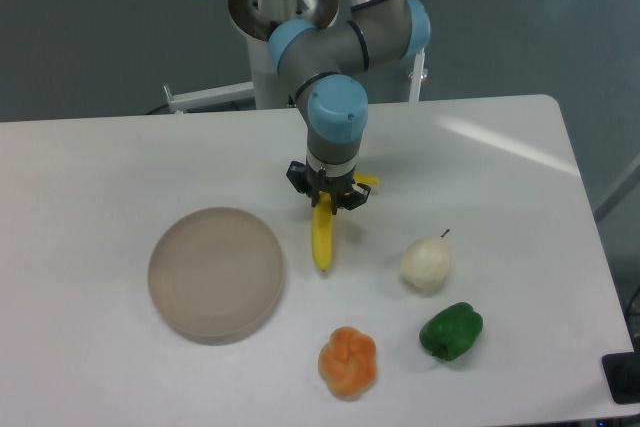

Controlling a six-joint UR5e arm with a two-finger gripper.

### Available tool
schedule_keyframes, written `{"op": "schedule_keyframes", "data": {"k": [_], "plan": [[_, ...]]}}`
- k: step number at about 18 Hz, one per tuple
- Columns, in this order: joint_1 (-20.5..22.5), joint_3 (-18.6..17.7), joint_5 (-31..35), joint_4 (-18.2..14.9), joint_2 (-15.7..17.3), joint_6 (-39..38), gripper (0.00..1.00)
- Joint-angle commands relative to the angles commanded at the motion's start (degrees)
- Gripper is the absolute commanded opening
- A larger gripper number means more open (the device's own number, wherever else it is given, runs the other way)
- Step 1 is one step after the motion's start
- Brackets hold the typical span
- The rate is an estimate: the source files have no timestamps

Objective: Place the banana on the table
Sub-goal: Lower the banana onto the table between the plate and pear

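The bright yellow banana (322,239) lies lengthwise just right of the plate. Its lower end points to the front edge and its upper end shows past the gripper at the right. My gripper (326,203) comes straight down on the banana's upper half, with its dark fingers (316,207) tight against both sides of it. The banana's lower end is at or very near the surface of the white table (100,167). The part under the gripper is hidden.
A round beige-grey plate (216,273) sits left of the banana. A pale pear (426,263), a green pepper (451,331) and an orange lobed fruit (348,362) lie to the front right. The arm's base stands at the table's back edge.
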Motion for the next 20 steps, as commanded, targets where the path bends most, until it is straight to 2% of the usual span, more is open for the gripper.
{"op": "schedule_keyframes", "data": {"k": [20], "plan": [[-0.62, 1.32, 2.11, 0.00, -0.88, 5.54, 0.37]]}}
